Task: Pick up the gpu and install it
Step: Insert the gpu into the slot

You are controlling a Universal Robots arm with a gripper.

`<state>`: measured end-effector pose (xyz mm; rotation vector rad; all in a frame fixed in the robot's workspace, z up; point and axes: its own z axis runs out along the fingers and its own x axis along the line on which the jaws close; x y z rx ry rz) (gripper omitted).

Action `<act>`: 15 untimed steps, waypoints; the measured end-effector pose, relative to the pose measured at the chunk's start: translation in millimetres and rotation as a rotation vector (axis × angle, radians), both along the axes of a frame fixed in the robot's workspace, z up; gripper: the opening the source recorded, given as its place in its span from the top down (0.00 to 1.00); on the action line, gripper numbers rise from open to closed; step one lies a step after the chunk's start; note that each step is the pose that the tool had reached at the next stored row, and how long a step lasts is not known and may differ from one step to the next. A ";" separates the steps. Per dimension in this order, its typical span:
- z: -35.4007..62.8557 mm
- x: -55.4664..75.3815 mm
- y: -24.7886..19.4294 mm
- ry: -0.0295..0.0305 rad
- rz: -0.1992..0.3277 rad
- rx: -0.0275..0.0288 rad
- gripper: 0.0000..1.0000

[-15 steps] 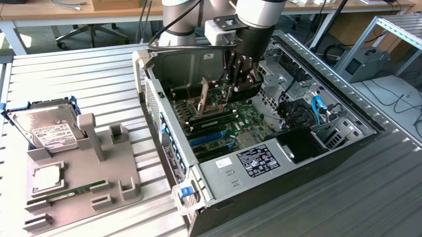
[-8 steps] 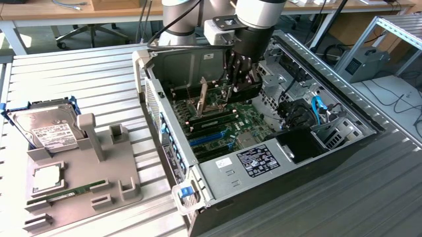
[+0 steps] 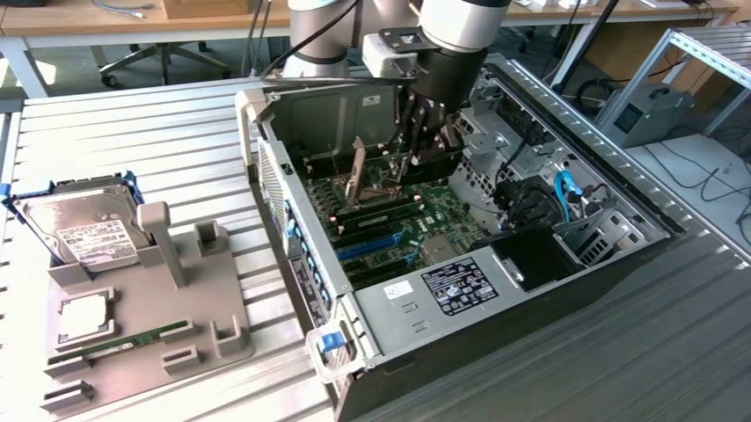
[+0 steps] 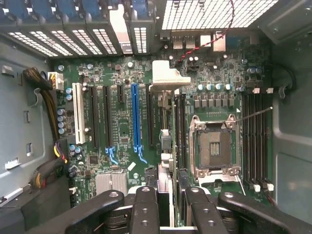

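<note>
The tool [image 3: 425,141] sits inside the open computer case [image 3: 610,255], above the motherboard [image 4: 122,122]. Its fingers [image 4: 145,209] grip the gpu [image 4: 165,146], held on edge, just beside the blue slot [image 4: 136,117]. A hard drive [image 3: 76,224] rests in the grey holder [image 3: 141,325] on the worktop [image 3: 153,132], well apart from the case.

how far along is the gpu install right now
The pickup looks done: the gripper is down inside the open computer case, holding the gpu edge-on over the motherboard. In hand: lining the card up beside the blue slot. Whether it is seated cannot be told, and the gripper has not released it.
</note>
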<state>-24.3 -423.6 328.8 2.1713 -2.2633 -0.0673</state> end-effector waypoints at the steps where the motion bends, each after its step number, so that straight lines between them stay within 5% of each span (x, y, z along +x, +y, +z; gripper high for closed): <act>1: 0.0 0.0 0.0 0.0000 0.000 0.0000 0.73; 15: -1.5 -5.7 -4.6 0.0000 -0.005 0.0001 0.73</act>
